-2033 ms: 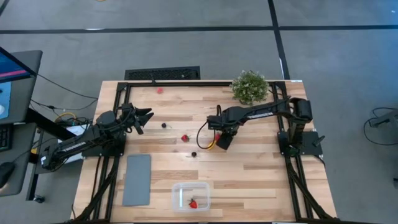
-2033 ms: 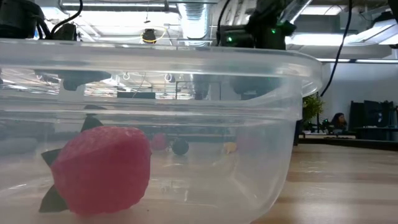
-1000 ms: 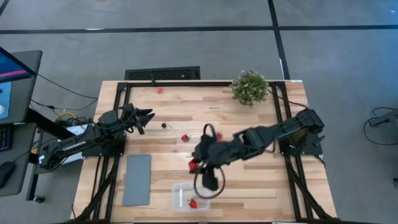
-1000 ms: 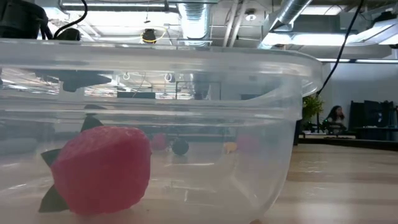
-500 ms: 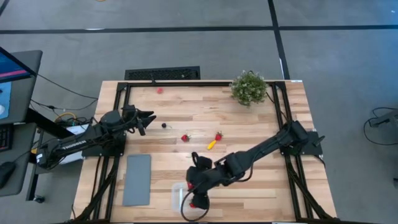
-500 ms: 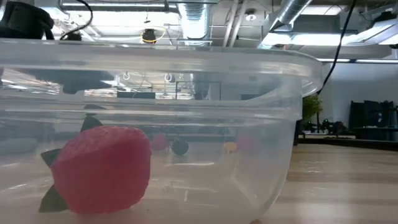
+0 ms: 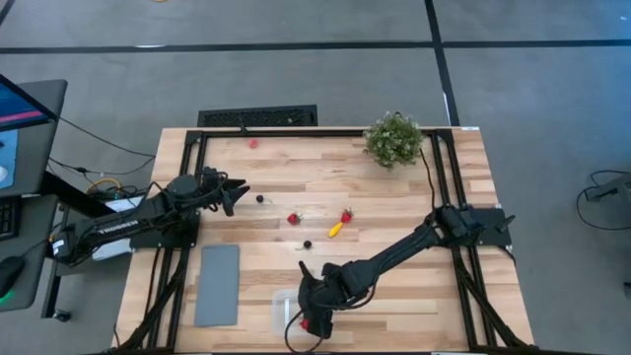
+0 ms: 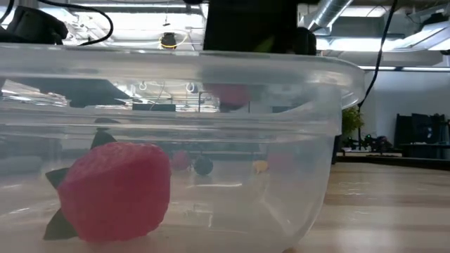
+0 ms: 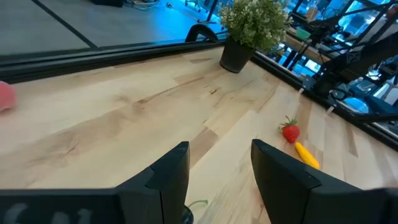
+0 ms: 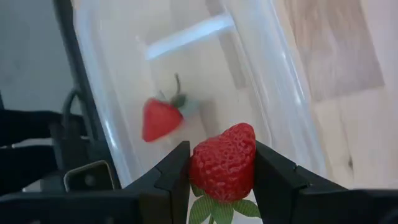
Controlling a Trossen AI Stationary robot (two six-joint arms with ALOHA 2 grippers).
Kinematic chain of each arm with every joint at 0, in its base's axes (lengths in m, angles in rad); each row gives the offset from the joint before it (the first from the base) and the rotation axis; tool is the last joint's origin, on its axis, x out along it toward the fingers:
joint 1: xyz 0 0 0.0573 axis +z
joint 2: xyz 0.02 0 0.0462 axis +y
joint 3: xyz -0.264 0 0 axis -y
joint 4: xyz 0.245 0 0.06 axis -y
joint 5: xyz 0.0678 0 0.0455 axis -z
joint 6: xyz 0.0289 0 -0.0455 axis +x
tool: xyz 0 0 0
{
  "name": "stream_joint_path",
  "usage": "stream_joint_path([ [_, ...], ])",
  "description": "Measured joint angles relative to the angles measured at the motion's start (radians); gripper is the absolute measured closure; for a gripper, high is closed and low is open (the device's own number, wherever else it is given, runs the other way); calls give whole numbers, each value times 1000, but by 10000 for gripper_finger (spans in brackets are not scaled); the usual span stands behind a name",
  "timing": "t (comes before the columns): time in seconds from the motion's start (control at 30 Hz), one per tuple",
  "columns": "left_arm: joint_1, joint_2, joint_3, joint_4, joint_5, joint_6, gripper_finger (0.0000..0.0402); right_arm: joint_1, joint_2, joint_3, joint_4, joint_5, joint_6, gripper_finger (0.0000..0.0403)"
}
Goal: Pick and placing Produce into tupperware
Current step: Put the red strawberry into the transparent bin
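The left gripper [image 7: 235, 187] is waiting at about nine o'clock on the table [image 7: 394, 212], its fingers [image 9: 168, 177] standing spread with nothing between them. Just beyond its tips, a black berry [image 7: 260, 198] is sitting on the wood. Toward the centre, a red strawberry [image 7: 293, 218] and a second black berry [image 7: 307, 244] are lying apart from each other; slightly past them, the yellow piece [image 7: 335, 229] is lying just beside another strawberry [image 7: 346, 215]. At about seven o'clock a grey slab [image 7: 217, 284] is lying flat.

At six o'clock, the right gripper [image 10: 221, 165] is hanging over the tupperware [image 10: 261, 81], pinching a strawberry [image 10: 224, 162] between its fingers (green leaves are poking out below the grip). Inside the clear container, one more strawberry [image 10: 160, 119] is resting on the floor; the low view is showing it large against the near wall [image 8: 116, 190].

A potted plant [image 7: 392, 138] is standing at about one o'clock.
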Motion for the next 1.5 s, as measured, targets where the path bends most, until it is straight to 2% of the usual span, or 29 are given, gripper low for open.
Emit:
stream_joint_path([
  [0.07,0,1,0,0,0,0,239,-1,22,8,20,-13,13,243],
  [0.13,0,1,0,0,0,0,239,-1,30,-2,-44,-14,21,241],
  [0.67,0,9,0,0,-1,-6,239,-1,51,2,18,-72,23,224],
  [0.87,0,9,0,0,-1,-10,239,-1,51,2,40,-127,21,218],
  [1.5,0,9,0,0,-1,-10,239,-3,42,2,39,-141,28,196],
])
